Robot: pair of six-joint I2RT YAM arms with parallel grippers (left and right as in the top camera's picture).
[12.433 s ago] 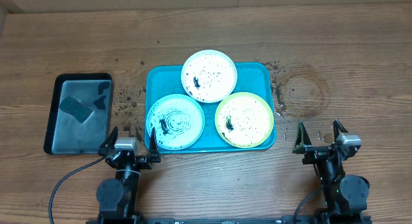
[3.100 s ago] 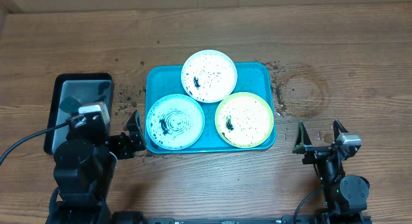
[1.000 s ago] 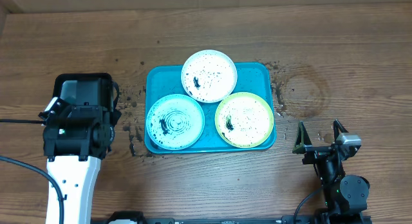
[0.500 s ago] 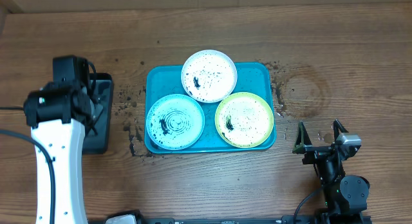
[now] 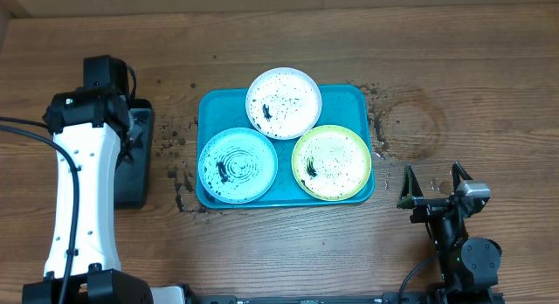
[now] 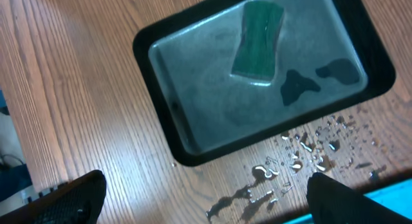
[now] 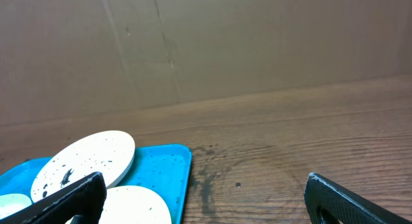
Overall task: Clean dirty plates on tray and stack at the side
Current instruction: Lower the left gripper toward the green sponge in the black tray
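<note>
Three dirty plates lie on the teal tray [image 5: 347, 100]: a white-rimmed one [image 5: 284, 103] at the back, a teal-rimmed one [image 5: 238, 164] front left, a lime-rimmed one [image 5: 331, 162] front right. All carry dark specks. My left gripper [image 6: 203, 201] stands open above the table, beside a small black-rimmed tray [image 6: 206, 98], with nothing between its fingers. In the overhead view its own arm [image 5: 83, 190] hides it. My right gripper [image 5: 432, 183] rests open near the front edge, right of the teal tray, empty. The right wrist view shows the white-rimmed plate [image 7: 84, 159] and the tray's corner [image 7: 164, 172].
A green sponge [image 6: 257, 38] lies in the black-rimmed tray next to dark puddles [image 6: 302, 82]. Water drops and dirt [image 6: 290, 166] spot the wood between the two trays. More dirt [image 5: 382, 129] lies right of the teal tray. A cardboard wall [image 7: 257, 44] closes the back.
My left arm has swung left and stretched toward the back over the small black tray, covering most of it from above. The right arm and the plates have not moved.
</note>
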